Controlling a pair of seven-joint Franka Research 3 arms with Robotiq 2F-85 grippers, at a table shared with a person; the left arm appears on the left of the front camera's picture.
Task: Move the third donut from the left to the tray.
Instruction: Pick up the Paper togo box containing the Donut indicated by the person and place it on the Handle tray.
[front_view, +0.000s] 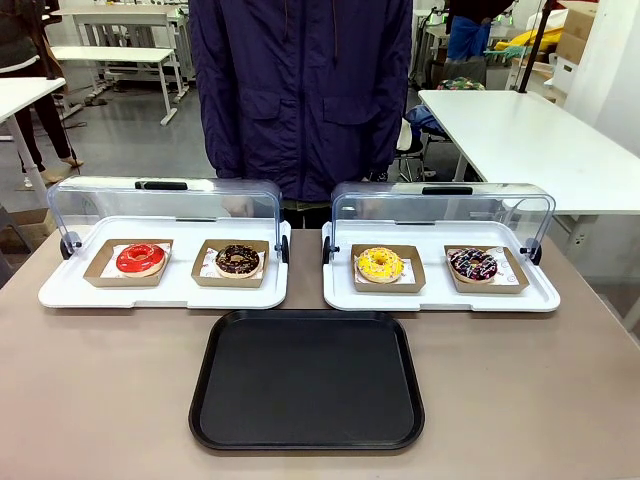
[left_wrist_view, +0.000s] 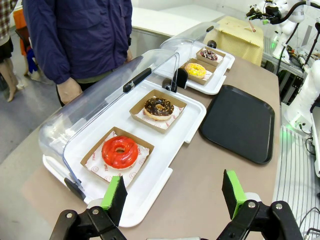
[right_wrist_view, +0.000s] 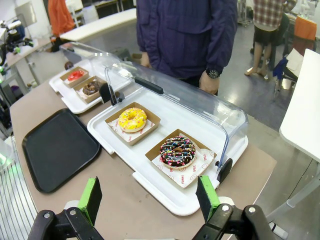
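Left tool (left_wrist_view: 173, 184), right tool (right_wrist_view: 149, 186): splayed, empty

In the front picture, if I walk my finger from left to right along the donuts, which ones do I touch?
red-iced donut → chocolate-iced donut → yellow-iced donut → dark donut with colourful sprinkles

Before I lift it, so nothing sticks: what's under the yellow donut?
A paper liner in a brown holder, on the white tray. What lies directly beneath the donut is hidden.
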